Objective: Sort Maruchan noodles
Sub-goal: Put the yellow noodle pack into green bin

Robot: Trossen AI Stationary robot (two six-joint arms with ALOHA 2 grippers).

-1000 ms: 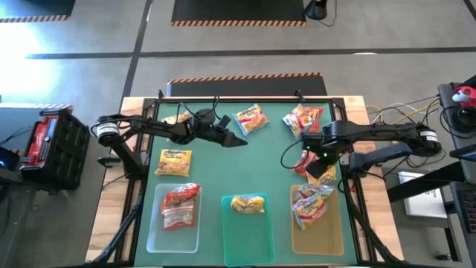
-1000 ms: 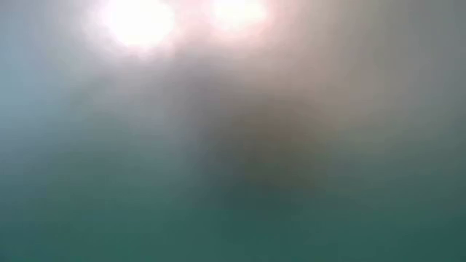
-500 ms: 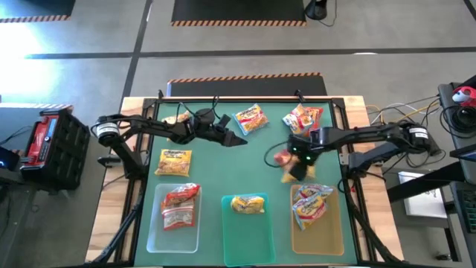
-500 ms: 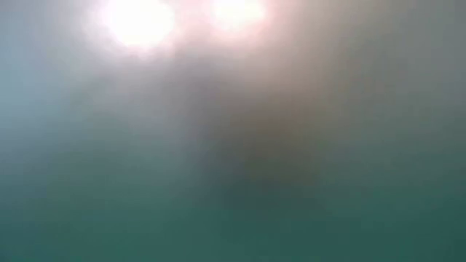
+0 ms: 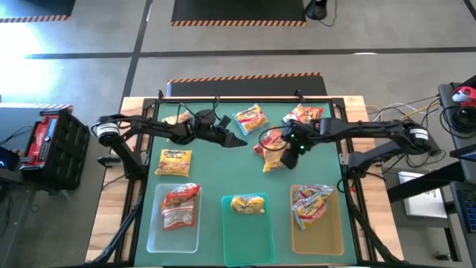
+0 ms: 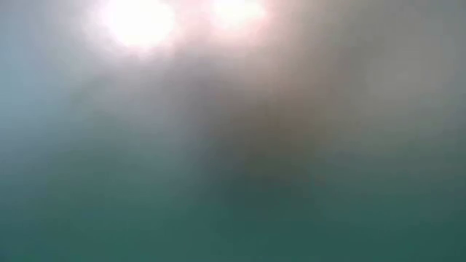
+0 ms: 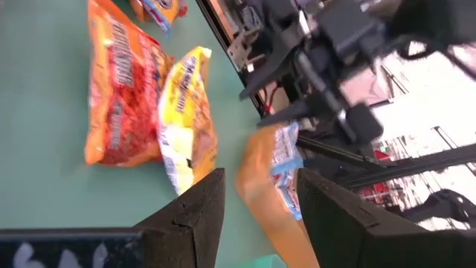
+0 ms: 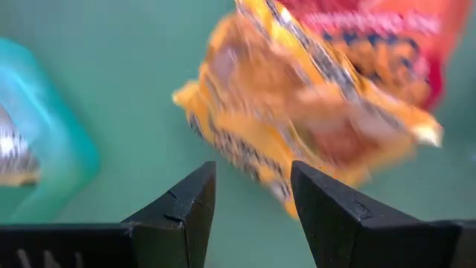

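Packets, one red (image 5: pixel 269 138) and one yellow (image 5: pixel 274 161), have slid from beside the amber tray (image 5: pixel 320 240) to mid-table, swept left by the right gripper (image 5: pixel 291 144), its fingers apart and clamping nothing, so both remain unsorted; the left gripper (image 5: pixel 238 141) waits nearby, also apart.

My view: a robotics lab.
Concrete floor (image 5: pixel 223 63) with hazard-striped mats (image 5: pixel 238 11), cables (image 5: pixel 394 112), a red toolbox (image 5: pixel 48 138).
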